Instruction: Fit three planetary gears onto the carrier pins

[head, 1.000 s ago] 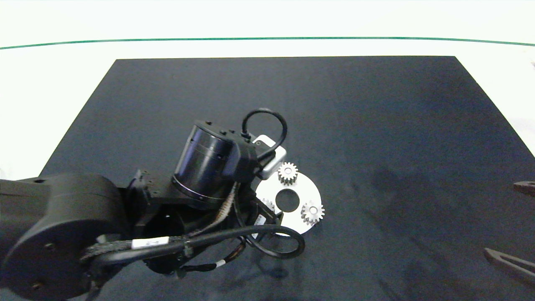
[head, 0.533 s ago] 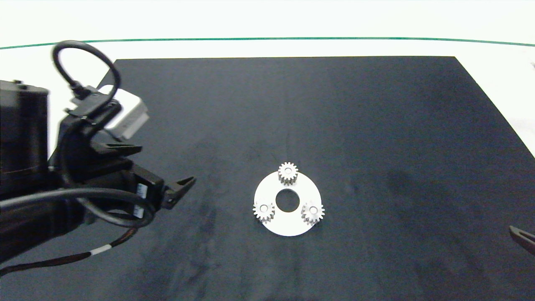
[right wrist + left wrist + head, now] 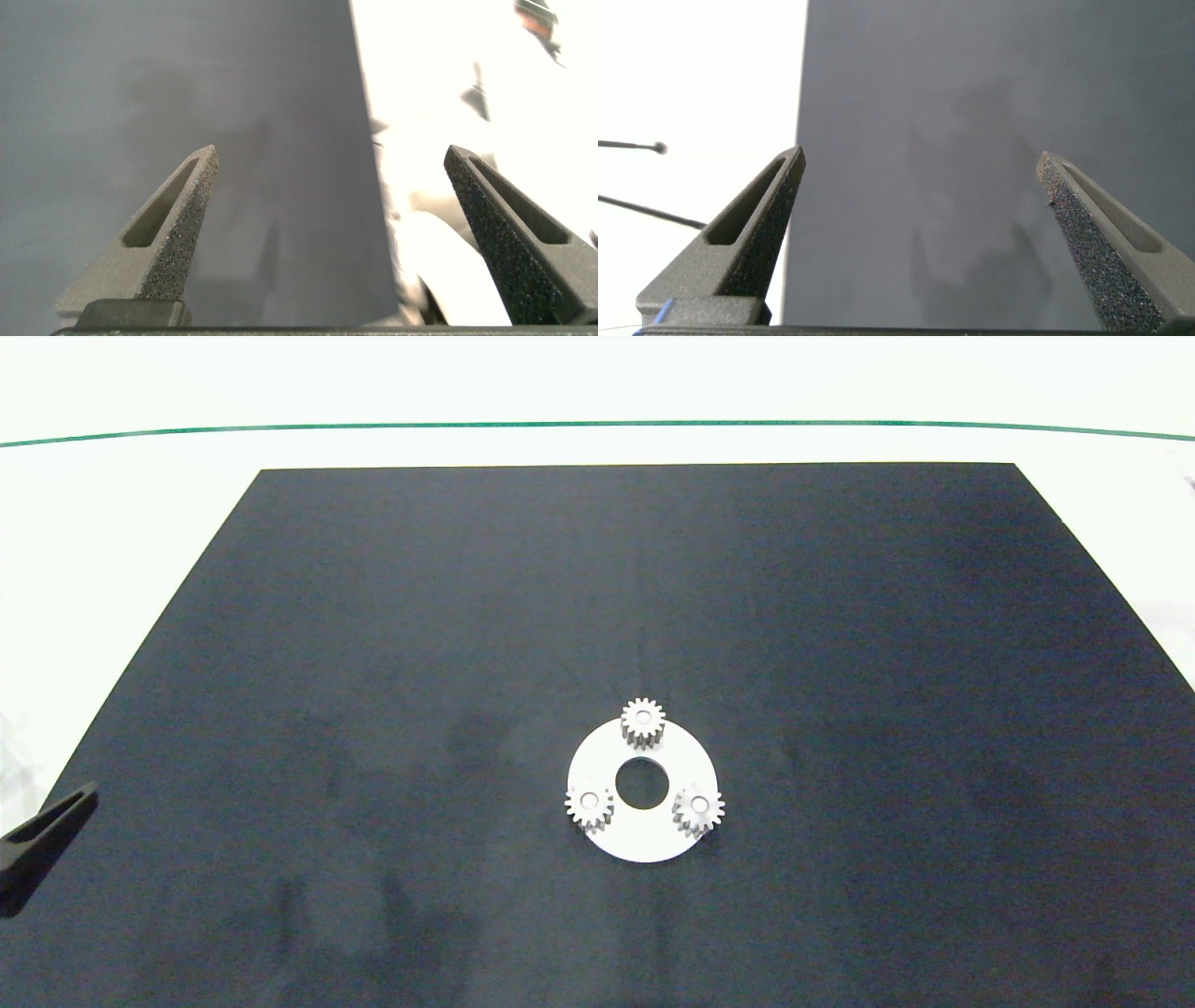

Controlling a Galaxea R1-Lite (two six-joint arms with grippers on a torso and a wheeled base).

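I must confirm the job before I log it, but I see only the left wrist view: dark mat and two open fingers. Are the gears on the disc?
Observer: Yes. In the head view three planetary gears sit on the white disc, one at each pin position, in a triangle around the centre hole.
Operator: Is my left hand near them?
Observer: No. The left hand is at the mat's left edge; only one fingertip shows there.
Operator: And the right hand?
Observer: The right hand is out of the head view. Its own camera shows it open and empty, over the mat's edge.
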